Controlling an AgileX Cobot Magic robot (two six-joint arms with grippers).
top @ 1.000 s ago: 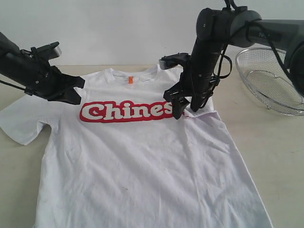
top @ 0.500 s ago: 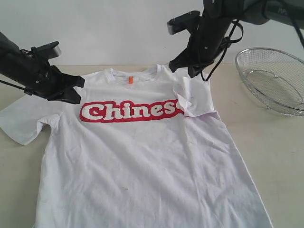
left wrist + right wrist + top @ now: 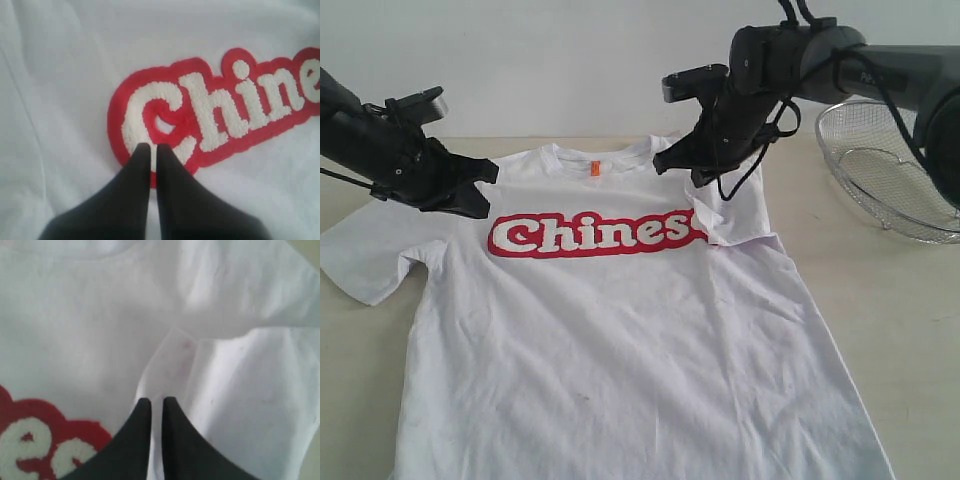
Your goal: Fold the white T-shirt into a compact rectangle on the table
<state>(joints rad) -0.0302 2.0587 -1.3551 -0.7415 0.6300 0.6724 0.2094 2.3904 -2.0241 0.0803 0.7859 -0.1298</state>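
Right claw [image 3: 156,402] is clenched, its two black fingers [image 3: 132,440] drawn together to a thin slit with nothing pinched between them, and it hangs clear above the white T-shirt [image 3: 620,340]. Right under its tips lies the edge of the folded-in sleeve [image 3: 735,215], a flap of plain white cloth turned inward over the chest. Just beside the tips on the chest side sits the tail end of the red-outlined lettering [image 3: 590,235], and the flap covers the spot where the word runs out. Over to the left claw [image 3: 151,148], clenched as well and empty, jaws pressed almost together, tips poised over the bottom curl of the capital C; whether they touch the cloth I can't tell. Out past it, on the side away from the right claw, the other sleeve [image 3: 370,255] lies spread flat. Between the two claws runs the collar with its small orange tag [image 3: 595,168]. From both claws toward the camera the shirt's body spreads front-up and wrinkled across the pale worktop [image 3: 880,330], its hem running out of the exterior view. Beyond the right claw, on the side away from the left one and well apart from the shirt, a round silver wire basket [image 3: 890,170] sits on the worktop
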